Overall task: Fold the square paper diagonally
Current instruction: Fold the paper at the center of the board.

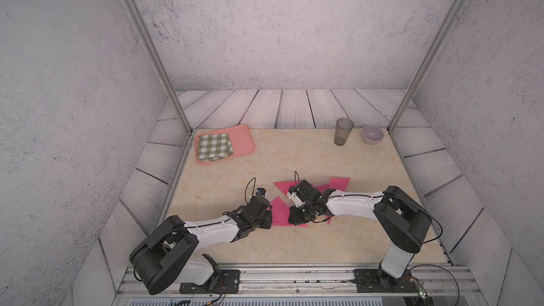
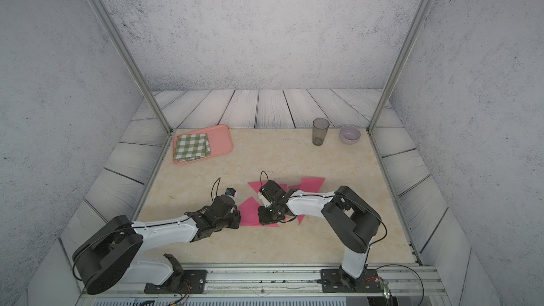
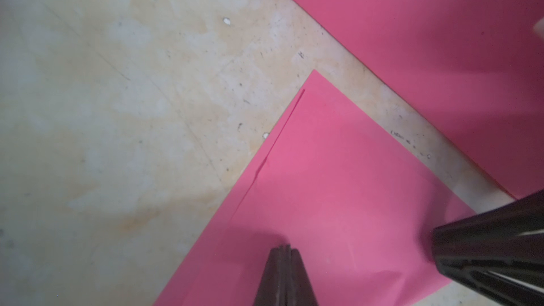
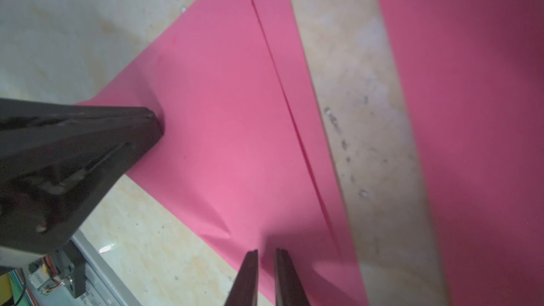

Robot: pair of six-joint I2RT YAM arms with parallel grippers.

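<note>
The pink square paper [image 3: 338, 186] lies on the beige tabletop, doubled over into two layers. Its upper layer's edge sits slightly inside the lower one [image 4: 282, 89]. In both top views it shows as a pink patch [image 1: 279, 211] [image 2: 248, 210] between the two wrists. My left gripper [image 3: 287, 248] is shut, its tips resting on the top layer. My right gripper [image 4: 266, 251] stands over the same paper near its edge, its fingers a narrow gap apart with nothing gripped. Each wrist view shows the other gripper's black tip on the paper.
More pink paper [image 1: 338, 183] lies flat just behind, partly under the right wrist. At the back left a pink tray [image 1: 244, 139] holds a green checked cloth [image 1: 214, 147]. At the back right stand a grey cup [image 1: 343, 131] and a pale bowl [image 1: 372, 134].
</note>
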